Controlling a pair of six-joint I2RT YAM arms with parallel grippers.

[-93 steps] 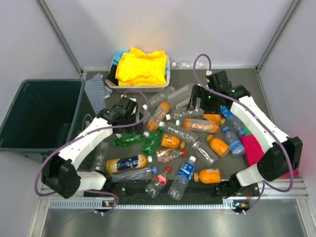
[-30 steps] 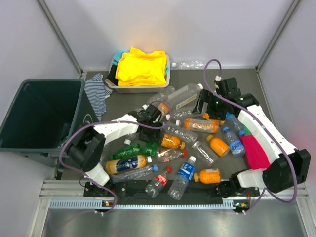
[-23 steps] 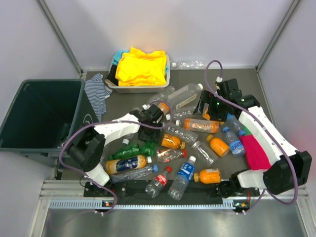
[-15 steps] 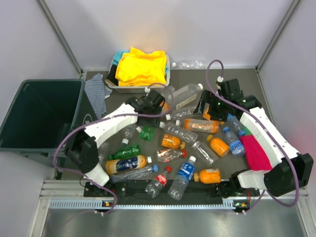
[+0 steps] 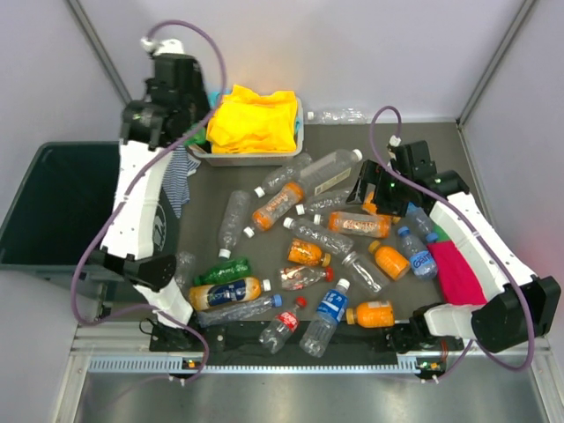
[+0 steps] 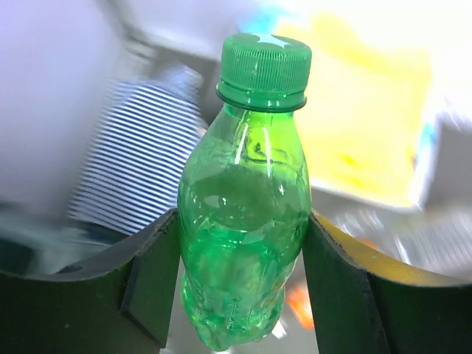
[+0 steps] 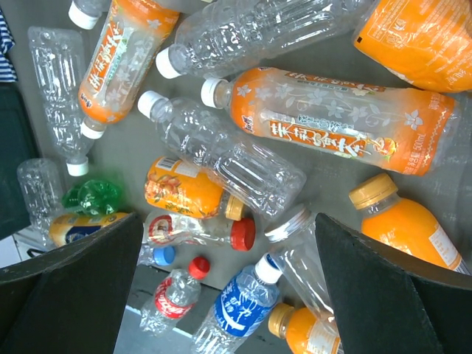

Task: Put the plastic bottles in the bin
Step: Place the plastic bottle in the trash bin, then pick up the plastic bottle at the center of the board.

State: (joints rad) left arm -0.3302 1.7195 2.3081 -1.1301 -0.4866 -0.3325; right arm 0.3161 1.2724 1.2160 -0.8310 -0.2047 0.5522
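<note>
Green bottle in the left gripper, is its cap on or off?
On. The green bottle, clamped in the left gripper, has a green cap on its neck.

Closed in by pale grey wall panels [image 5: 352,44] joined at slanting metal struts [image 5: 104,57]. Dark grey tabletop [image 5: 330,141] below, edged in front by an aluminium rail [image 5: 291,363] and a steel plate [image 5: 308,398].
</note>
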